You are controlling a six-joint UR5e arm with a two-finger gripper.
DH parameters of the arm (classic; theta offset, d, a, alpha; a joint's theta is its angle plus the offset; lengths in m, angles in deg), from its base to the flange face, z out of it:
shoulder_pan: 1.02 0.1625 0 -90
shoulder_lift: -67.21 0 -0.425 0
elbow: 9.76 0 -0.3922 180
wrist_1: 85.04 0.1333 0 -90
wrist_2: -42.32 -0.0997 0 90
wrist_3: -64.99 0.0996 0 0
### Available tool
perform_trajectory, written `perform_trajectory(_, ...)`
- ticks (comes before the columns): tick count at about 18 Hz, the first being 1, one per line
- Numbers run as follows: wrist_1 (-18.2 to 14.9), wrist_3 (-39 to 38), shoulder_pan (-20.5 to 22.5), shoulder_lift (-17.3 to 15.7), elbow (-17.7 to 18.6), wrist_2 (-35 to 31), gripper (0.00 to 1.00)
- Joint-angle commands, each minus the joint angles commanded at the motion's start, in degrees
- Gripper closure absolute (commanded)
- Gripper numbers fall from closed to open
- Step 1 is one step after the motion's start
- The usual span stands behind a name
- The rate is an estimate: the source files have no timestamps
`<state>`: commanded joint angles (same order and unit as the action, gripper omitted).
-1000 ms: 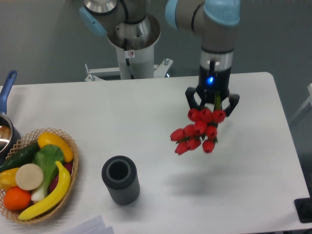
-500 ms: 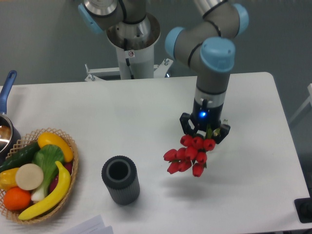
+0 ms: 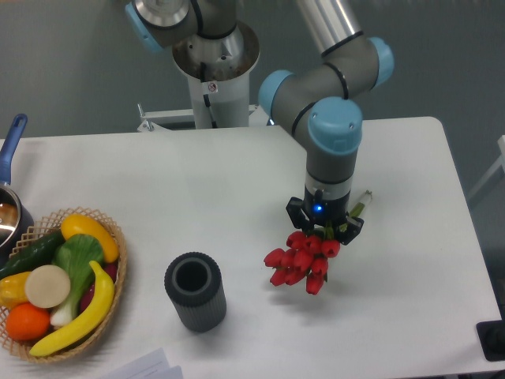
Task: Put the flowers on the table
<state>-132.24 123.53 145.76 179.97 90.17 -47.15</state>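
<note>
The flowers (image 3: 300, 263), a bunch of red tulips, hang low over the white table (image 3: 237, 189) right of centre, their heads pointing toward the front left. A bit of green stem (image 3: 359, 205) sticks out behind the gripper. My gripper (image 3: 324, 227) points straight down and is shut on the flowers just above the red heads. Whether the blooms touch the tabletop cannot be told.
A dark grey ribbed cylinder (image 3: 195, 290) stands upright left of the flowers. A wicker basket (image 3: 110, 237) of fruit and vegetables sits at the front left. A pot with a blue handle (image 3: 11, 142) shows at the left edge. Paper (image 3: 146, 367) lies at the front edge.
My gripper has carried the flowers down and toward the front left, so the tulips now hang much closer to the tabletop. The arm's elbow has swung into view.
</note>
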Motion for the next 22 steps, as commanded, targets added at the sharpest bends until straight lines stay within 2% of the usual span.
perform_trajectory(8,0.09,-0.35,-0.7,3.25,0.27,-1.49,0.52)
perform_trajectory(10,0.18,-0.26,-0.7,3.52,0.09,-1.76,0.49)
perform_trajectory(11,0.18,-0.09,-0.79,3.52,0.0,-1.76,0.39)
perform_trajectory(12,0.26,-0.09,-0.7,3.52,-0.26,-1.67,0.21)
perform_trajectory(13,0.26,-0.09,-0.79,3.52,-0.44,-1.67,0.14)
perform_trajectory(14,0.35,-0.09,-0.7,3.43,-0.52,-1.67,0.01)
perform_trajectory(18,0.35,0.0,-0.62,2.12,-0.79,-1.5,0.0)
perform_trajectory(22,0.26,0.0,0.35,-2.27,-1.93,-1.58,0.0)
